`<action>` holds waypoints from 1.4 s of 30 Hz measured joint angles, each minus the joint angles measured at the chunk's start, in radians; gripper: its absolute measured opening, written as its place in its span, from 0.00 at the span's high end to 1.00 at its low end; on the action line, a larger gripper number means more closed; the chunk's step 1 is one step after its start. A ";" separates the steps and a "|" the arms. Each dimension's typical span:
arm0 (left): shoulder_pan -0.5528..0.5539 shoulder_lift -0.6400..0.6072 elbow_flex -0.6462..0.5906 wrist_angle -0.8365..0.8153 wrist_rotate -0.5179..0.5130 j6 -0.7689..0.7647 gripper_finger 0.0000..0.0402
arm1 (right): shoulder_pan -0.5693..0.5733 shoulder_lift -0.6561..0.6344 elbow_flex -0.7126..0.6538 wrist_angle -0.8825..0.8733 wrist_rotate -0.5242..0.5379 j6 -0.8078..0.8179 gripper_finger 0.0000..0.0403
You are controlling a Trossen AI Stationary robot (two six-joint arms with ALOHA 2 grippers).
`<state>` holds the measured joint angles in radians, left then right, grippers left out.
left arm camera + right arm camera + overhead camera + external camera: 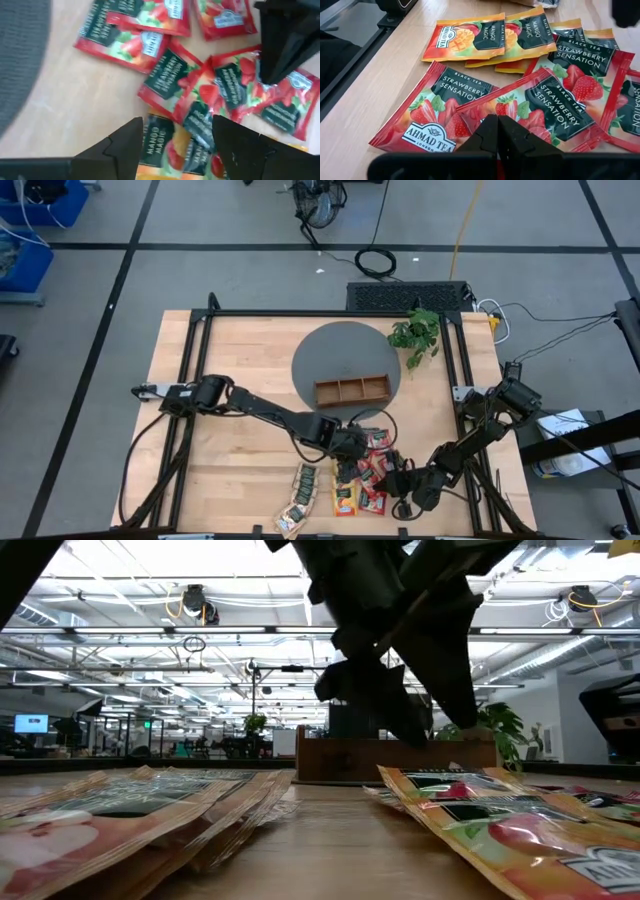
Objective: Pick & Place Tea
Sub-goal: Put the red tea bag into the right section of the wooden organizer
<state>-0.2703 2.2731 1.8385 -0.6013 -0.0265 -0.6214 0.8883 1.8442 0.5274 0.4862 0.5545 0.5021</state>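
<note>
Left end effector spread, poised over the yellow mango tea packets beside the heap of red strawberry ones near the table's front edge, apparently lining up a pick. Right end effector pressed together, empty, low beside the same heap. The wooden tray sits behind on the grey mat, presumably the destination.

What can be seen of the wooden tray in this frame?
The wooden tray is a low, brown, oblong box with two dividers making three compartments in a row, all apparently empty. It sits flat on the grey round mat, near the mat's front edge, long side across the table. Nothing touches it: the tea packets lie nearer the front, and the leafy plant stands apart to one side.
</note>
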 joint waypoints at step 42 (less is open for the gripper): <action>0.002 0.048 0.000 0.135 0.006 0.117 0.97 | -0.001 0.000 0.000 0.023 0.053 -0.026 1.00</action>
<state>-0.2687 2.3210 1.8381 -0.4664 -0.0202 -0.5048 0.8875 1.8440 0.5274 0.5096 0.6070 0.4764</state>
